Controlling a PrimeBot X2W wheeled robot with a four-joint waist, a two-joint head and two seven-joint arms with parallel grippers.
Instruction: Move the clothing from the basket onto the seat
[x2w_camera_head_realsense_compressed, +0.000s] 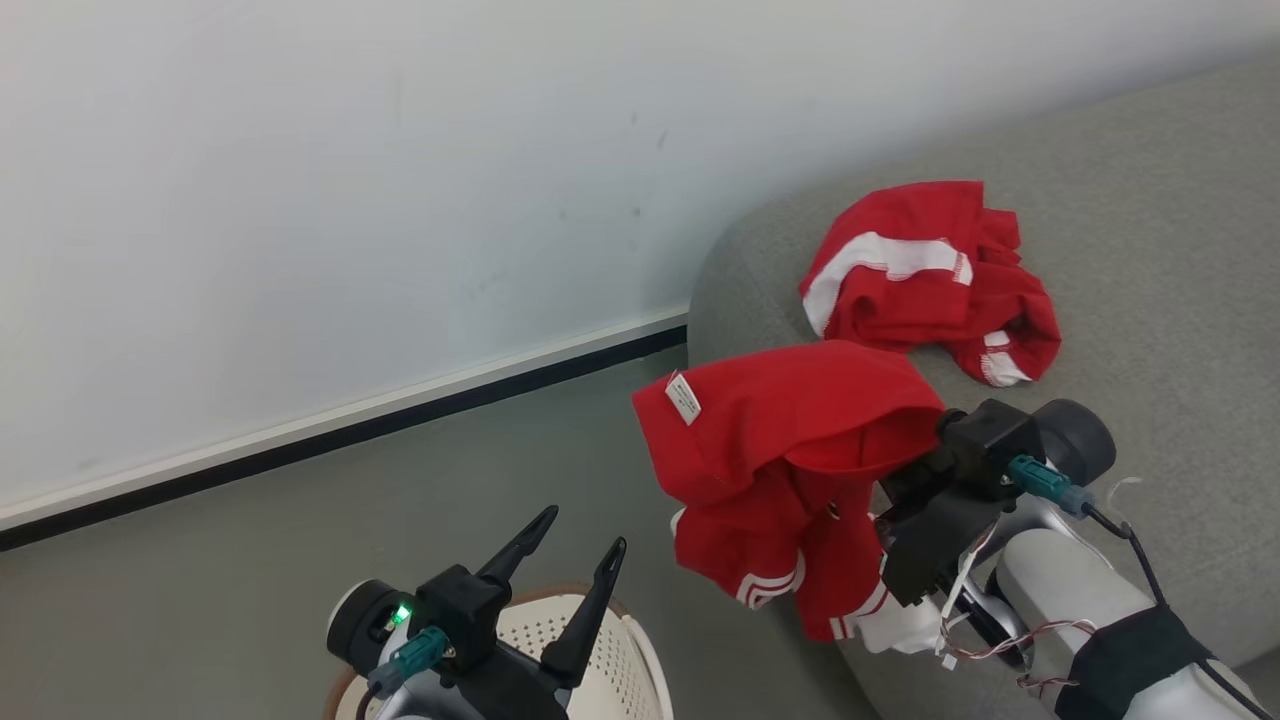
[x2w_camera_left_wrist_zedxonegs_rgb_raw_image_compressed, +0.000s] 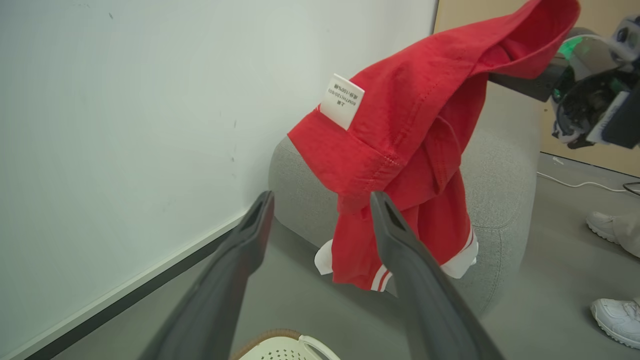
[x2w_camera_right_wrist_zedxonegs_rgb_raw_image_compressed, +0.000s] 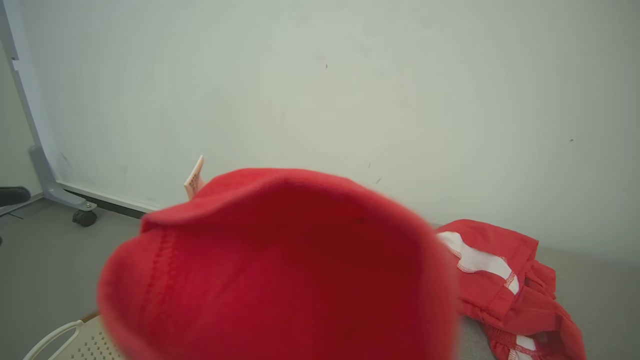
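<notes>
The seat (x2w_camera_head_realsense_compressed: 1150, 250) lies ahead of the right end effector (x2w_camera_head_realsense_compressed: 950, 470), the nearer arm, with one red garment (x2w_camera_head_realsense_compressed: 920, 280) resting on it just beyond. The basket (x2w_camera_head_realsense_compressed: 625, 640) sits below the left end effector (x2w_camera_head_realsense_compressed: 575, 540), whose fingers stand apart, empty. A second garment (x2w_camera_head_realsense_compressed: 790, 440) drapes over the right fingers (hiding their grip, so I cannot tell it), hanging down at the seat's edge; its tag (x2w_camera_left_wrist_zedxonegs_rgb_raw_image_compressed: 342, 101) carries print too small to read.
</notes>
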